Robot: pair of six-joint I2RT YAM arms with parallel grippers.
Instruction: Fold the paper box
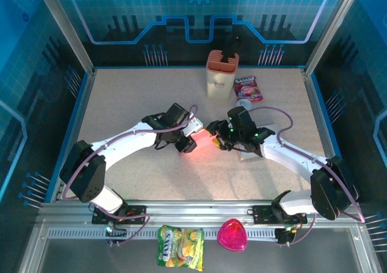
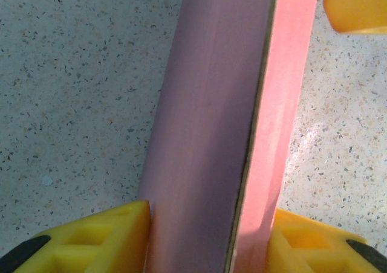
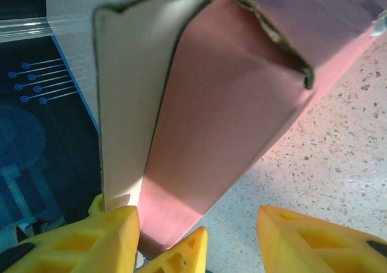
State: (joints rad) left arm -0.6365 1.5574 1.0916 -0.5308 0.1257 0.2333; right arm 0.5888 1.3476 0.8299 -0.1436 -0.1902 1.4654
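Left pincer (image 2: 208,240) clamps the paper box (image 2: 211,104) mid-fold. Right pincer (image 3: 196,237), jaws apart, straddles an open flap (image 3: 127,104). Next move, probably: press it closed.

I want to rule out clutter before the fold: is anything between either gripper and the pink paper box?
Nothing visible does. The pink paper box sits clamped between the yellow fingers of the left gripper, and the right gripper, its jaws apart, is right at the box's open end.
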